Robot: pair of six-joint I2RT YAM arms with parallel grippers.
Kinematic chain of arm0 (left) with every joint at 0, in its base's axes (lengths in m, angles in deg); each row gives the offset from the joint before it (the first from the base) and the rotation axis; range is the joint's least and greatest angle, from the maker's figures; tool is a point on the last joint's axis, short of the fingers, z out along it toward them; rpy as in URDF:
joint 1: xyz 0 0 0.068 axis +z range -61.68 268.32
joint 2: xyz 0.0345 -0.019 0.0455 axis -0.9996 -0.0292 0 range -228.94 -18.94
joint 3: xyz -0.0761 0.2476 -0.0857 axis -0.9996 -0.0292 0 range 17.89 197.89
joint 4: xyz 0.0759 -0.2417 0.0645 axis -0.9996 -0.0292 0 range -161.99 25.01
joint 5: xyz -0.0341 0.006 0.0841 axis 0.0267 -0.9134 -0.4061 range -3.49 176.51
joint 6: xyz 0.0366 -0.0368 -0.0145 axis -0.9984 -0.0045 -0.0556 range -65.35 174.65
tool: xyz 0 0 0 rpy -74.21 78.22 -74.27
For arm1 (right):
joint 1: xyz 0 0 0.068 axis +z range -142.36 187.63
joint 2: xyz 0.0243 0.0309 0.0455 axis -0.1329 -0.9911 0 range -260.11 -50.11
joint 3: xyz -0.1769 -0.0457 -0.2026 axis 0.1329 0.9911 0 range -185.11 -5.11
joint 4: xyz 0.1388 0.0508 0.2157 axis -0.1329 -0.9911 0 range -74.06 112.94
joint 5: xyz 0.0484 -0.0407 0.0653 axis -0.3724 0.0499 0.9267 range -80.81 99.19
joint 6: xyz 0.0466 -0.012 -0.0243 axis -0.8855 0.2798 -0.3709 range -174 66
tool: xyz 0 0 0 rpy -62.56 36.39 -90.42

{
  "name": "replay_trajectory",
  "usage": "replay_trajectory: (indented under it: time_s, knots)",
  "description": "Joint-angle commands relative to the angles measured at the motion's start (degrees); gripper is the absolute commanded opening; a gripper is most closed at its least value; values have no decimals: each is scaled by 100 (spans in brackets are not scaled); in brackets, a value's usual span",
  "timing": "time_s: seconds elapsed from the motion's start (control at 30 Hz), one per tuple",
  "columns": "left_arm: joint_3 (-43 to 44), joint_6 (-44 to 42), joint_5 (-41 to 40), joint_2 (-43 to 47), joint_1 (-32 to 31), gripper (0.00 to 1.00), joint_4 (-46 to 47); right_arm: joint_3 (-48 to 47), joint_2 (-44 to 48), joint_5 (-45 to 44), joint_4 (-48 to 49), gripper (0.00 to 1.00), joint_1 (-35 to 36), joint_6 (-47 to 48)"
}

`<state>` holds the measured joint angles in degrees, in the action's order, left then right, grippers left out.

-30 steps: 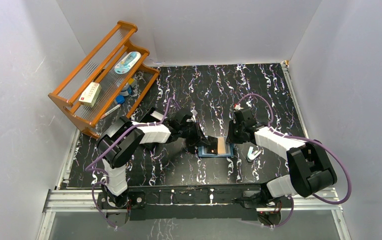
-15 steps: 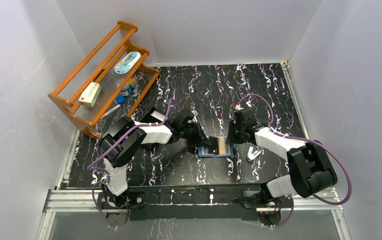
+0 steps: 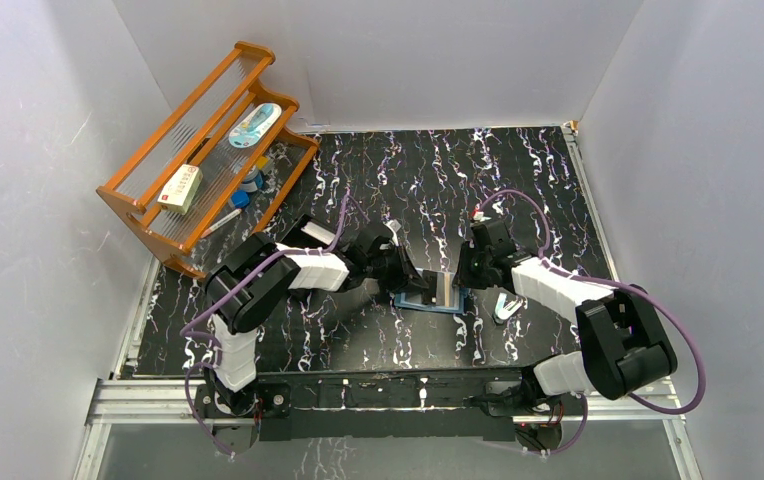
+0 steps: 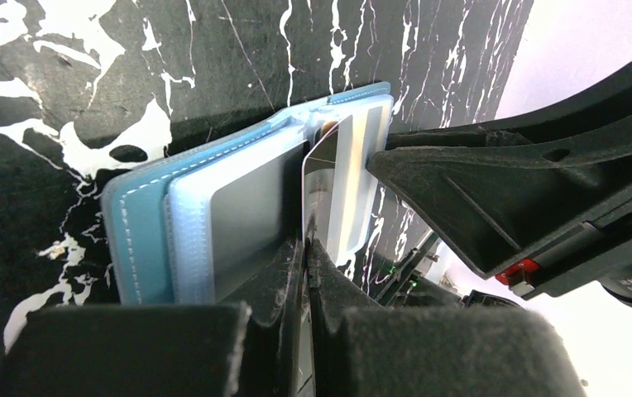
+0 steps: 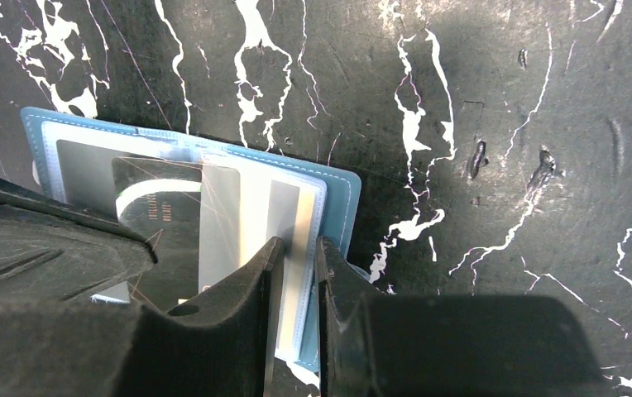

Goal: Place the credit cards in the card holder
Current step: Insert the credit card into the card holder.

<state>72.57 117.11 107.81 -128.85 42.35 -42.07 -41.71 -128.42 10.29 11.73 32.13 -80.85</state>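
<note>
The teal card holder (image 3: 432,297) lies open on the black marbled table between both arms. In the left wrist view its teal cover (image 4: 135,236) and pale blue pockets show. My left gripper (image 4: 306,248) is shut on a credit card (image 4: 321,186) that stands on edge over the pockets. In the right wrist view that card (image 5: 160,227) looks dark and glossy, partly behind a clear sleeve. My right gripper (image 5: 298,248) is nearly closed, pinching the holder's right pocket edge (image 5: 337,207). From above, the left gripper (image 3: 415,281) and right gripper (image 3: 457,281) flank the holder.
A wooden rack (image 3: 203,150) stands at the back left with a white-and-red box (image 3: 180,188) and small items on it. A small white object (image 3: 505,306) lies on the table just right of the holder. White walls close in three sides.
The left gripper has shifted slightly right and turned the card up on edge; a tan strip beside it still shows from above. The right gripper has stayed on the holder's right side.
</note>
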Motion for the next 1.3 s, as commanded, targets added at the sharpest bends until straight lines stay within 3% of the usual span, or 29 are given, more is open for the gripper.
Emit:
replay_trajectory:
  time_s: [0.0, 0.13, 0.4, 0.63, 1.27]
  knots:
    - [-28, -66, -336, -116, -114, 0, 190, 162, 60, 261, -111, 27, 37, -122]
    - [54, -116, -349, -123, -155, 0, 73, 146, 106, 244, -132, 28, 35, -136]
    - [310, -424, -572, 120, -156, 22, -608, -93, 465, 70, -531, 31, 15, -49]
    - [448, -465, -519, 148, -180, 28, -674, -160, 594, -68, -688, 30, -44, 48]
    - [1295, -1045, -599, -203, -467, 29, -1333, 190, 37, 46, -97, 27, -67, 25]
